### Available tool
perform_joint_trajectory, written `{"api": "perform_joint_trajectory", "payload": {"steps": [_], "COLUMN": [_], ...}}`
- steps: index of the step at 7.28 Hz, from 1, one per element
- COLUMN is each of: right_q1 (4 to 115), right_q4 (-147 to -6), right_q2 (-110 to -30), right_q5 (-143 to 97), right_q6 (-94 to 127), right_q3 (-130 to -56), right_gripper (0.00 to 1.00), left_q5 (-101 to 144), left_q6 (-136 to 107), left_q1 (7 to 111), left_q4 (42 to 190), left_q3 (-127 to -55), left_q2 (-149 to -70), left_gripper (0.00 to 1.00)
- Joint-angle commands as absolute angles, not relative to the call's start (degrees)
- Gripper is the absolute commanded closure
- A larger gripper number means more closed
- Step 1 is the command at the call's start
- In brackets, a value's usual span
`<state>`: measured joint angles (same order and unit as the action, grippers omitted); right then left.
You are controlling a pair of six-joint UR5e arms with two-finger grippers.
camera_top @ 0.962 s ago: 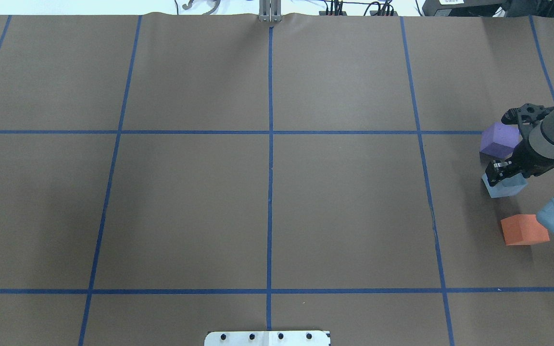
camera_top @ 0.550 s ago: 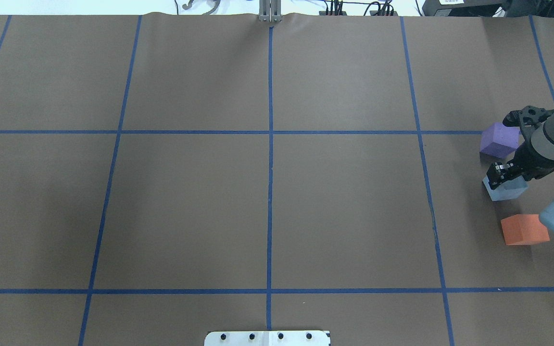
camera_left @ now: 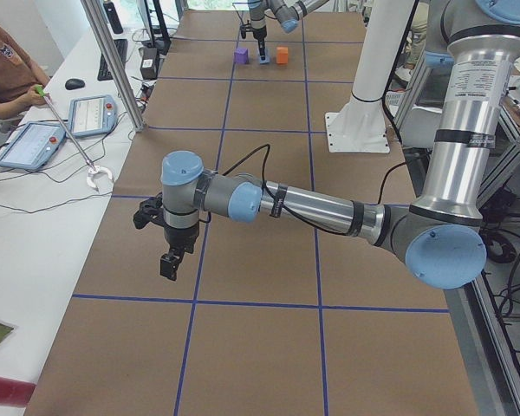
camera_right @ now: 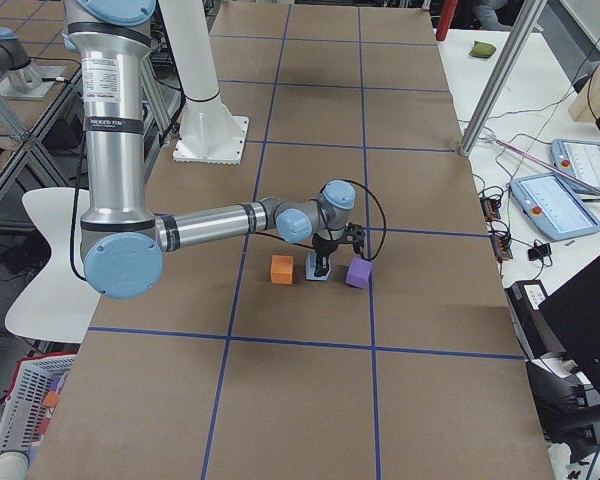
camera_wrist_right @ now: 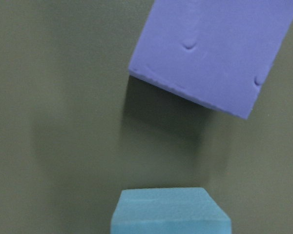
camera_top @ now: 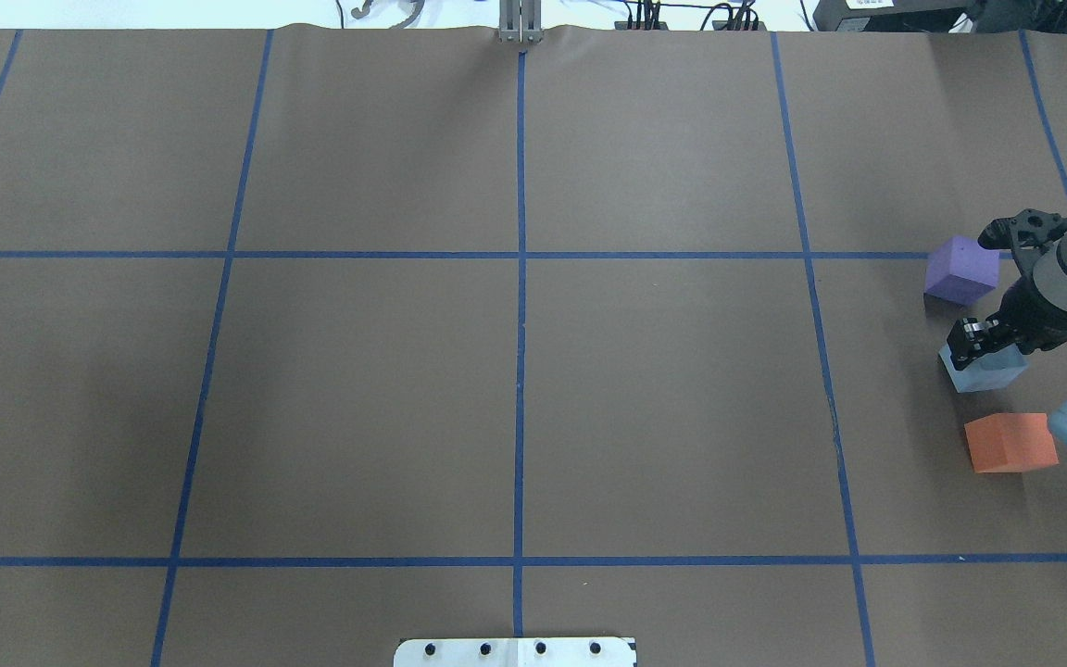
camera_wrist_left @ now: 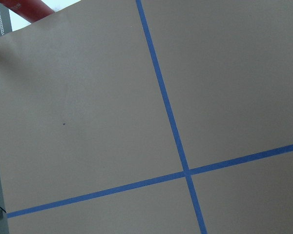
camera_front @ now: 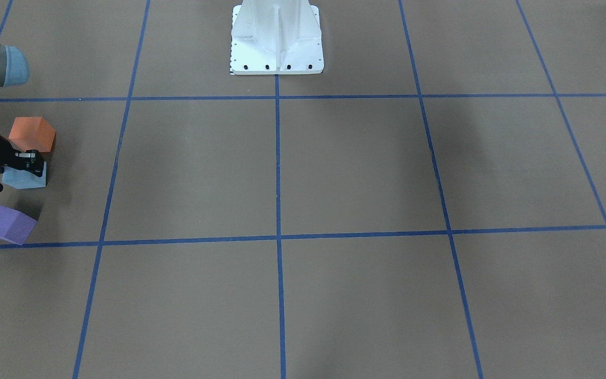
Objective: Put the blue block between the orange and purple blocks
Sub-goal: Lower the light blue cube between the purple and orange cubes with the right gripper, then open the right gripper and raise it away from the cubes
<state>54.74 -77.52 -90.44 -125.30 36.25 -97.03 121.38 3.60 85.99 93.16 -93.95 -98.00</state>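
We count three blocks, one of each colour: the blue block [camera_top: 985,372] is down on the brown-papered table [camera_top: 357,398] between the orange block [camera_top: 1010,443] and the purple block [camera_top: 960,269] (touching neither). Blue tape lines [camera_top: 520,278] grid the paper. The right gripper [camera_top: 976,341] stands at the blue block's top; we cannot tell whether it pinches. The left gripper [camera_left: 170,263] hangs over bare paper, and we cannot tell its spread either.

Fine-grained matt foam on purple block [camera_wrist_right: 210,53], with a few small dents. Same matt foam, finely pebbled, on blue block [camera_wrist_right: 171,212]. Matt, foam-like too: orange block [camera_top: 1010,443]. Brown paper table cover [camera_top: 357,389], matt and smooth. Blue tape lines [camera_top: 520,371], faint sheen. Glossy white-painted metal on base mount [camera_front: 276,37]. Brushed silver metal on right arm tube [camera_right: 110,120]; smooth grey-blue plastic on joint cap [camera_right: 120,262].
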Motion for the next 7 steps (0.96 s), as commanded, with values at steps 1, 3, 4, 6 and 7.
{"api": "perform_joint_trajectory", "payload": {"steps": [1,3,4,6,7], "right_q1": [54.93,56.59,60.78,72.01,77.64], "right_q4": [-77.43,-77.52,-78.13,-80.31,-85.12], "right_q2": [-90.44,-90.44,-90.61,-92.46,-92.63], "right_q5": [-124.98,-125.07,-125.85,-127.69,-130.49], "right_q6": [36.47,36.39,36.04,25.39,14.61], "right_q3": [-97.12,-97.90,-101.65,-108.62,-108.46], "right_gripper": [0.00,0.00,0.00,0.00,0.00], "left_q5": [121.38,121.38,121.38,121.38,121.46], "left_q6": [3.60,3.60,3.60,3.87,3.95], "left_q1": [85.96,85.96,85.96,85.96,85.96], "left_q4": [93.16,93.16,93.16,93.16,93.16], "left_q3": [-93.96,-93.96,-93.96,-93.96,-93.87], "left_q2": [-98.00,-98.00,-98.00,-97.65,-97.47], "left_gripper": [0.00,0.00,0.00,0.00,0.00]}}
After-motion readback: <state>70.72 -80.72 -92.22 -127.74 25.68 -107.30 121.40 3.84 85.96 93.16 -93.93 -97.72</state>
